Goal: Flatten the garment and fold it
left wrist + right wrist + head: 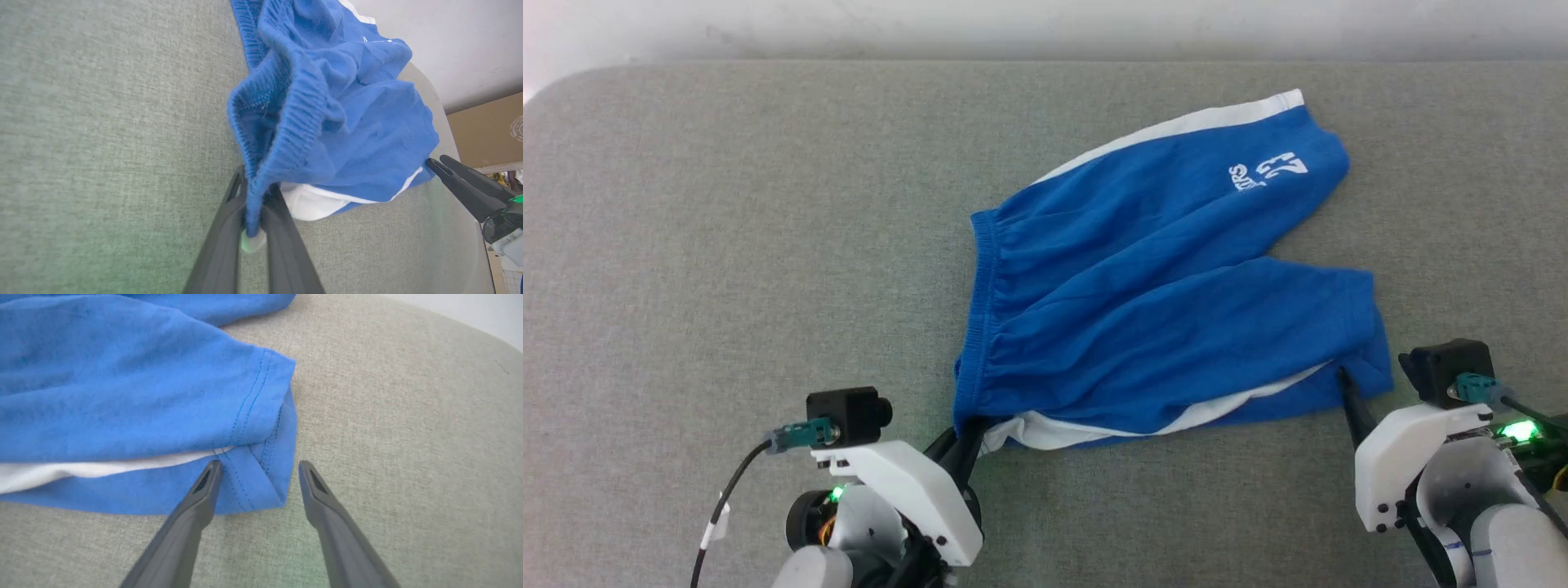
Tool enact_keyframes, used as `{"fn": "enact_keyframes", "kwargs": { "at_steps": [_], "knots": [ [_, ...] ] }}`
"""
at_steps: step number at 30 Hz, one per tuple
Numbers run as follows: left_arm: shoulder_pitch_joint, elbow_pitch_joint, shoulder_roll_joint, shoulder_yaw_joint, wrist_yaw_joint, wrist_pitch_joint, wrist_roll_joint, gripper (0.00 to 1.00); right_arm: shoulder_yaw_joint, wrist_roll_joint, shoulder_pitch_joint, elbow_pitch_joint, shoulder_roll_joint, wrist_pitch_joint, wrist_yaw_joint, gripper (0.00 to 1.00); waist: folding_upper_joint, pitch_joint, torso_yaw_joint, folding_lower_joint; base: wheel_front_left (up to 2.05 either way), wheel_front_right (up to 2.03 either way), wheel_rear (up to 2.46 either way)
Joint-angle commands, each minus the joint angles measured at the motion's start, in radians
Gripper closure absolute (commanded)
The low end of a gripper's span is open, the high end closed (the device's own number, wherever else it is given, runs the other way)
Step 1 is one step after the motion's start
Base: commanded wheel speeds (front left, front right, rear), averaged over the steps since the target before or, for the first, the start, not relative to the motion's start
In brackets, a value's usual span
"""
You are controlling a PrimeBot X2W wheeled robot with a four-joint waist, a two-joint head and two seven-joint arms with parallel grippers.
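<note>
Blue garment (1160,286) in left claw (256,192), right claw (260,465) beside

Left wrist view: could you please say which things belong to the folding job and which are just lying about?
Job: blue shorts; left gripper, shut on the waistband; right gripper, open at a leg hem.
Lying about: cardboard box; white wall.

free: broad bare counter (727,245) left of garment (1160,278), strips beyond it and right of hem | blocked: garment mid-right; left fingers (960,453) pinching its near waistband corner; right fingers (186,522) spread at near hem corner
</note>
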Motion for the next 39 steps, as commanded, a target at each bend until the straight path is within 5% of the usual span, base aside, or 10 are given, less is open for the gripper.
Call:
{"fn": "enact_keyframes", "kwargs": {
  "at_steps": [1,7,9,10,11,12,24,39],
  "knots": [
    [-0.024,0.006,-0.002,-0.001,-0.012,-0.009,-0.001,1.00,0.005,0.009,-0.020,0.012,-0.006,0.014,-0.001,0.00,0.0000,0.008,0.006,-0.0001,0.00,0.00,0.00],
    [-0.034,0.014,-0.001,-0.002,-0.013,-0.013,-0.003,1.00,0.028,0.042,-0.026,0.054,-0.015,0.109,-0.001,0.00,0.0000,0.018,0.014,-0.0001,0.00,0.00,0.00],
    [-0.036,0.015,-0.001,-0.001,-0.013,-0.014,-0.004,1.00,0.028,0.049,-0.026,0.057,-0.014,0.139,-0.001,0.60,0.0000,0.020,0.015,-0.0001,0.00,0.00,0.00],
    [-0.036,0.015,-0.001,-0.001,-0.013,-0.014,-0.004,1.00,0.028,0.049,-0.026,0.057,-0.014,0.139,-0.001,0.60,0.0000,0.020,0.015,-0.0001,0.00,0.00,0.00],
    [-0.037,0.016,-0.001,-0.001,-0.012,-0.015,-0.005,1.00,0.027,0.054,-0.026,0.053,-0.014,0.143,-0.001,0.92,0.0000,0.020,0.015,-0.0001,0.00,0.00,0.00],
    [-0.038,0.016,-0.001,-0.001,-0.012,-0.016,-0.005,1.00,0.026,0.057,-0.027,0.050,-0.013,0.145,-0.001,1.00,0.0000,0.021,0.015,-0.0001,0.00,0.00,0.00],
    [-0.016,-0.014,-0.006,0.060,0.005,-0.058,-0.053,1.00,-0.034,0.085,-0.032,-0.057,0.015,0.056,-0.001,1.00,0.0000,0.001,0.000,-0.0001,0.00,0.00,0.00],
    [-0.059,-0.277,0.015,0.172,0.029,-0.033,-0.164,1.00,-0.066,0.165,-0.116,-0.381,0.051,0.043,-0.001,1.00,0.0000,-0.090,-0.035,-0.0001,0.00,0.00,0.00]
  ]
}}
